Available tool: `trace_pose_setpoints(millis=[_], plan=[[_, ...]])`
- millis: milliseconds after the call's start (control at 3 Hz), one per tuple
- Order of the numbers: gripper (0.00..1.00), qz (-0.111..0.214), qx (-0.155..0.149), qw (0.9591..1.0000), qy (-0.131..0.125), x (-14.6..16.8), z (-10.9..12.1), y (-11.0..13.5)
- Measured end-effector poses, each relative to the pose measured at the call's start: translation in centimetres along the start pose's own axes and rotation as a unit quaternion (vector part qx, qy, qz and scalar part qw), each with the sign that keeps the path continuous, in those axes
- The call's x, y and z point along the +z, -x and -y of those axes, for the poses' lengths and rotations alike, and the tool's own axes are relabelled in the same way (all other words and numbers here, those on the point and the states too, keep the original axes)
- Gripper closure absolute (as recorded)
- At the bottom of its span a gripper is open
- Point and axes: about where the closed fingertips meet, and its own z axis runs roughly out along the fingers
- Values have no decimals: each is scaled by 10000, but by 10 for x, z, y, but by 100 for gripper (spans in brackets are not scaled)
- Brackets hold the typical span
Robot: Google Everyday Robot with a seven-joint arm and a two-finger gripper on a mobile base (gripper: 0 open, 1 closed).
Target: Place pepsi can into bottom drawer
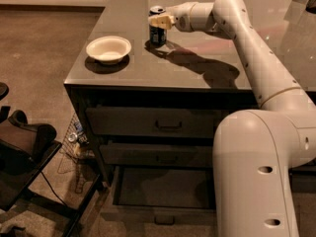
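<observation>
Pepsi can [157, 34], a small dark blue metal cylinder with a silver top, stands upright on the smooth grey countertop [123, 73], its long axis vertical. The gripper [159, 21] is against its upper part; whether it grips, I cannot tell. The bottom drawer [163, 189] is open.

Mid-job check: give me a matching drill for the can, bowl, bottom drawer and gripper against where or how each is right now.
1 pepsi can
2 white bowl
3 bottom drawer
4 gripper

A pulled open
B against the can's upper side
C left side of the countertop
D upright, toward the countertop's back

Pairs: 1-D, 2-C, 3-A, 4-B
</observation>
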Motion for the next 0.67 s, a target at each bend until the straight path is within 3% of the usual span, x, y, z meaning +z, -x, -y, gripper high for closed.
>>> trace_pose_setpoints(millis=[333, 667], plan=[[84, -6, 6, 10000, 24, 3, -2, -1], [100, -12, 12, 10000, 47, 6, -4, -2]])
